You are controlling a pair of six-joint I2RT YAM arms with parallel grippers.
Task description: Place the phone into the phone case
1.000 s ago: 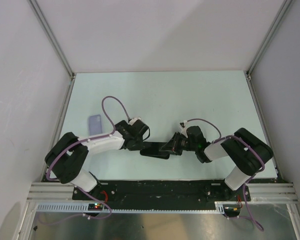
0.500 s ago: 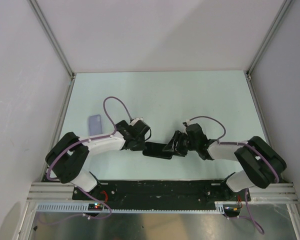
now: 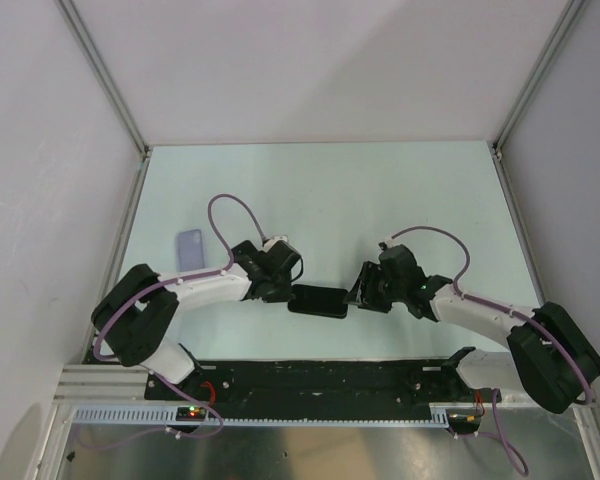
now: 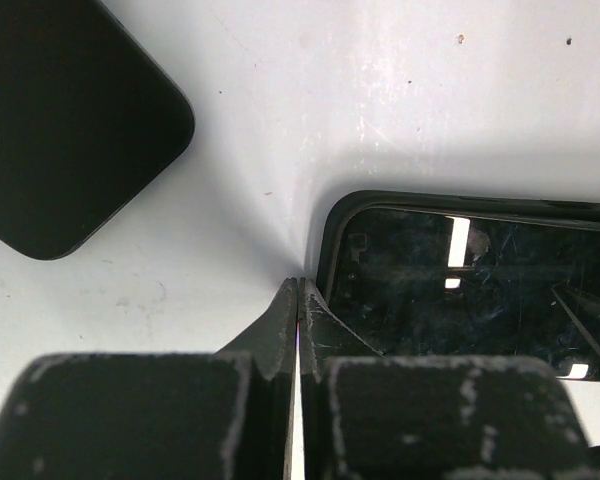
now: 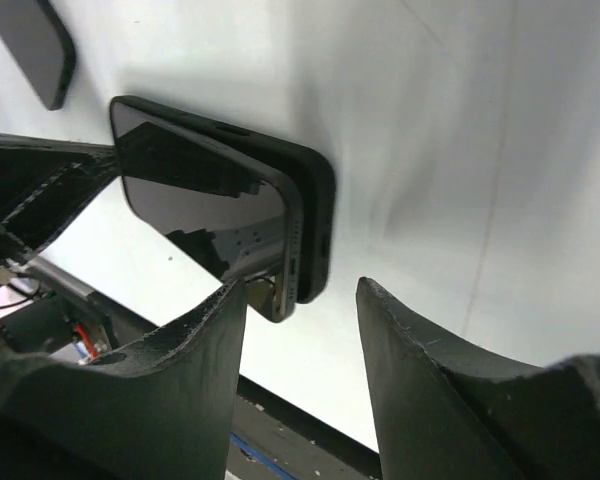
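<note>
The phone [image 3: 318, 300] lies screen up on the black case near the table's front edge. In the right wrist view the phone [image 5: 200, 200] sits on the case [image 5: 318, 210] with its near end raised above the case's rim, silver edge showing. My left gripper [image 3: 283, 293] is shut and empty, its tips [image 4: 298, 283] down by the left corner of the phone [image 4: 480, 290] and the case's rim [image 4: 332, 230]. My right gripper [image 3: 360, 295] is open and empty, its fingertips [image 5: 298, 284] just short of the phone's right end.
A small rounded slab [image 3: 189, 248] lies flat at the left; it looks lilac from above and dark in the left wrist view [image 4: 60, 120] and the right wrist view [image 5: 30, 45]. The table's front edge and black rail [image 3: 320, 375] run close in front of the phone.
The right arm has stretched out, its elbow swinging right. The right gripper has drawn back a little to the right, off the phone's end. The left gripper has barely moved.
</note>
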